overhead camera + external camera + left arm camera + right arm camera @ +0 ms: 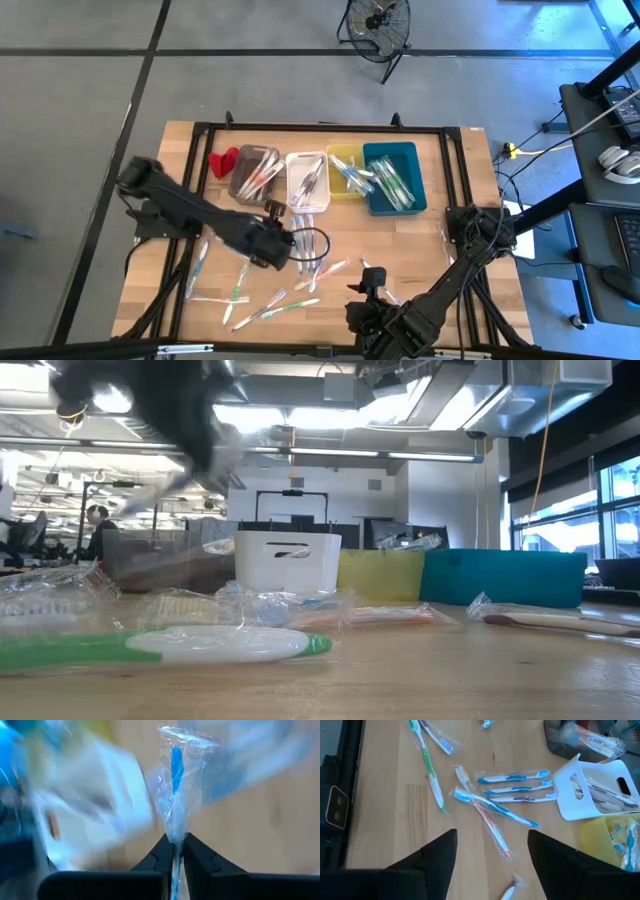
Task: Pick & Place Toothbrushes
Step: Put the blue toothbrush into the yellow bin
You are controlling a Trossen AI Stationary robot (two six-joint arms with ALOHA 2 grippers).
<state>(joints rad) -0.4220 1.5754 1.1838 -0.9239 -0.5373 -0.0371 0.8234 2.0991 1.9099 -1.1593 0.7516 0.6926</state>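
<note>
Several wrapped toothbrushes [270,300] lie flat on the wooden table, white with green, blue or pink; the right wrist view shows a group of blue ones [515,785] and a green one [427,765]. More fill the grey [255,172], white [307,180], yellow [347,170] and teal [393,177] bins. My left gripper [283,243] [177,842], over the table's middle, is shut on a blue toothbrush in a clear wrapper [176,765]. My right gripper [368,280] [491,835] hangs open above the near edge, touching nothing. My left gripper pinches the wrapped blue toothbrush between its two fingers at the lower part of the wrapper and handle [176,832]. The brush runs on in line with the fingers, past their tips, with its other end free. It is lifted off the table.
A small red object [222,160] sits left of the grey bin. The four bins stand in a row along the far side. A black frame [320,127] runs round the table. A green-and-white toothbrush [170,645] lies close to the low camera.
</note>
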